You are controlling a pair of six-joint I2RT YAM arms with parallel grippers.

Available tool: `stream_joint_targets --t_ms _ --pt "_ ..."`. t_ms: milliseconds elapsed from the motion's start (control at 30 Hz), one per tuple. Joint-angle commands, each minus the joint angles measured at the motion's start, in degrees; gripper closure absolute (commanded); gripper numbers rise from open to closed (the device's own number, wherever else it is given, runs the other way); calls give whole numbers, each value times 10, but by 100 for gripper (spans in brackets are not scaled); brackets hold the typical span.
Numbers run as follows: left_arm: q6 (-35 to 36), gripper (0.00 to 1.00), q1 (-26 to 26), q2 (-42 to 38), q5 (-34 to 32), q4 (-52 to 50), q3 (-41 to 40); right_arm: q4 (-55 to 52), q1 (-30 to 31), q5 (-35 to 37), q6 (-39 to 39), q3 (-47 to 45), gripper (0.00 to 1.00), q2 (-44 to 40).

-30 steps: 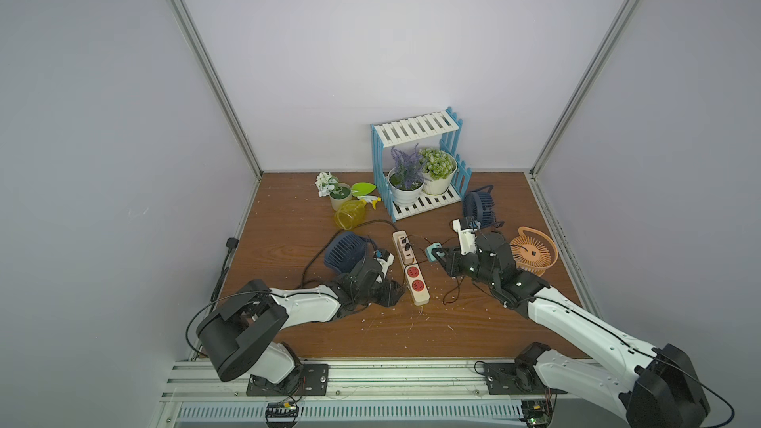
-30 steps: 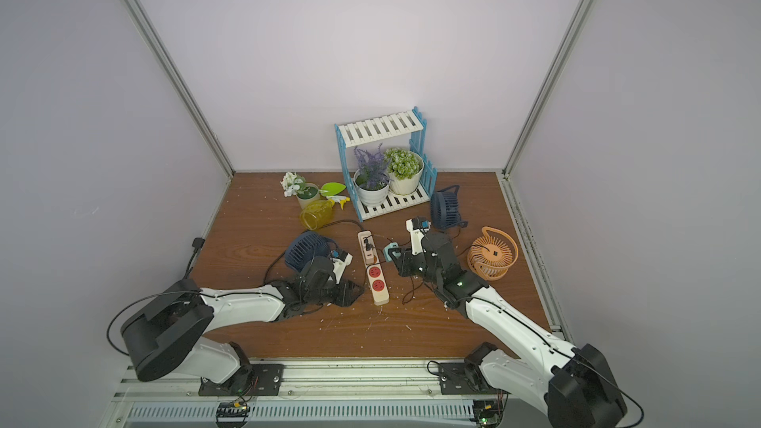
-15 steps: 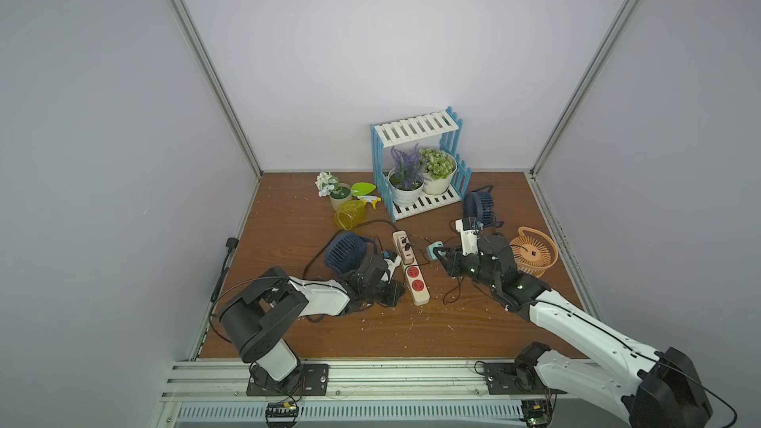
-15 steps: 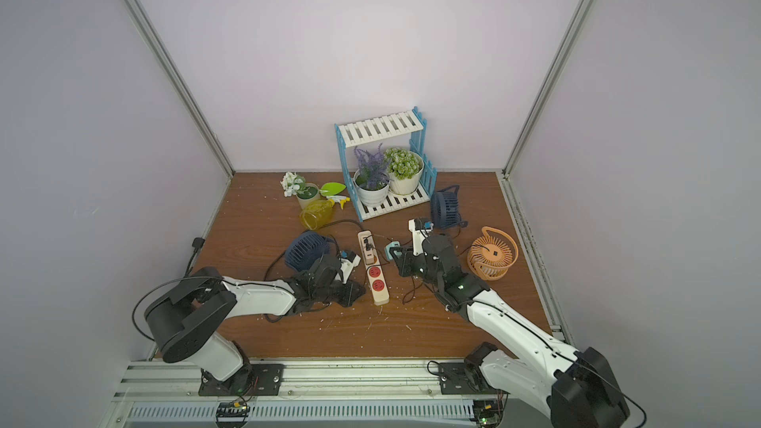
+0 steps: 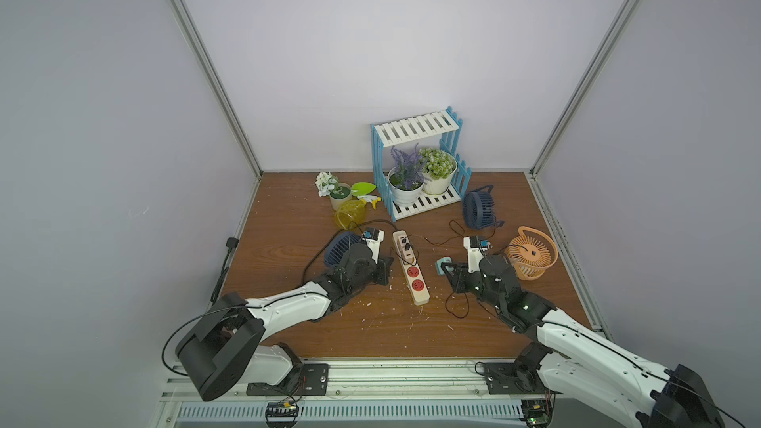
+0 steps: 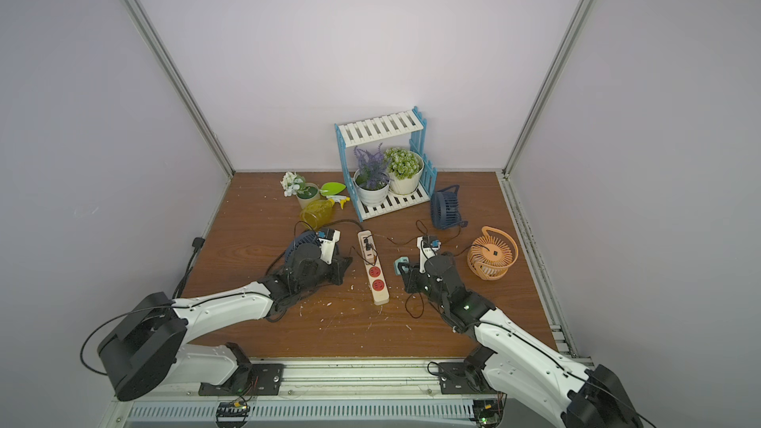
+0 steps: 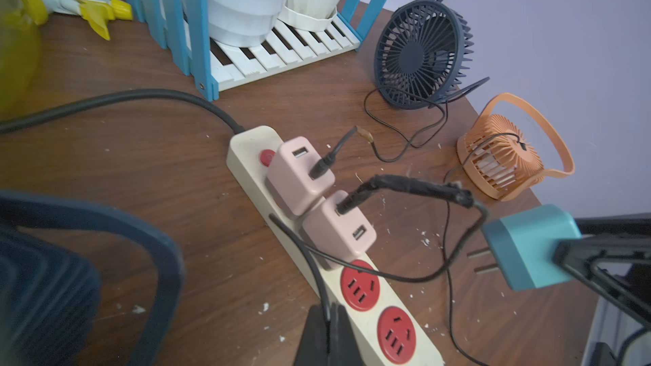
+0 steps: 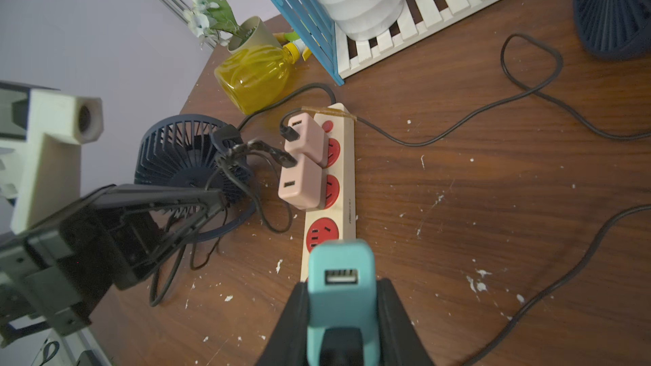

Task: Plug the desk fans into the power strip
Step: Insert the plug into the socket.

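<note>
The cream power strip point(image 5: 421, 297) point(image 6: 381, 296) lies mid-table. Two pink adapters point(image 7: 299, 174) fill its far sockets, and two red sockets point(image 7: 359, 290) nearer me are free. My left gripper point(image 7: 329, 329) point(image 5: 386, 272) is shut on a thin black cord point(image 7: 310, 258) at the strip's left side. A navy desk fan point(image 5: 339, 247) stands just behind that arm. My right gripper point(image 8: 340, 311) point(image 5: 451, 272) is shut on a teal USB adapter point(image 8: 338, 269) point(image 7: 528, 244), right of the strip. The adapter's prongs point at the strip and its USB port is empty.
A second navy fan point(image 5: 477, 207) and an orange fan point(image 5: 531, 255) stand to the right, their thin cords looping over the wood. A blue-and-white plant shelf point(image 5: 416, 166), a yellow spray bottle point(image 5: 350, 214) and a small flower pot point(image 5: 338, 195) stand behind the strip.
My left gripper has closed on the thin black cord beside the strip. The right gripper still holds the teal adapter in about the same place.
</note>
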Motion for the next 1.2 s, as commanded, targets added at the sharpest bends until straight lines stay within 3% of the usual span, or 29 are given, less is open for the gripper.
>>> stream_joint_targets --t_ms 0,133,300,700,1167 --pt "33 100 4 9 25 -51 22 23 7 22 12 -1 100 1" --pt "30 100 10 -20 -80 -71 13 28 19 21 -3 13 100 24" --pt "25 100 53 -24 -122 -81 30 59 74 59 -23 38 100 83" --pt "-7 100 70 -4 -106 -55 12 131 121 106 -53 96 100 244" --pt "-16 100 70 0 -86 -51 7 84 129 129 -48 108 100 277"
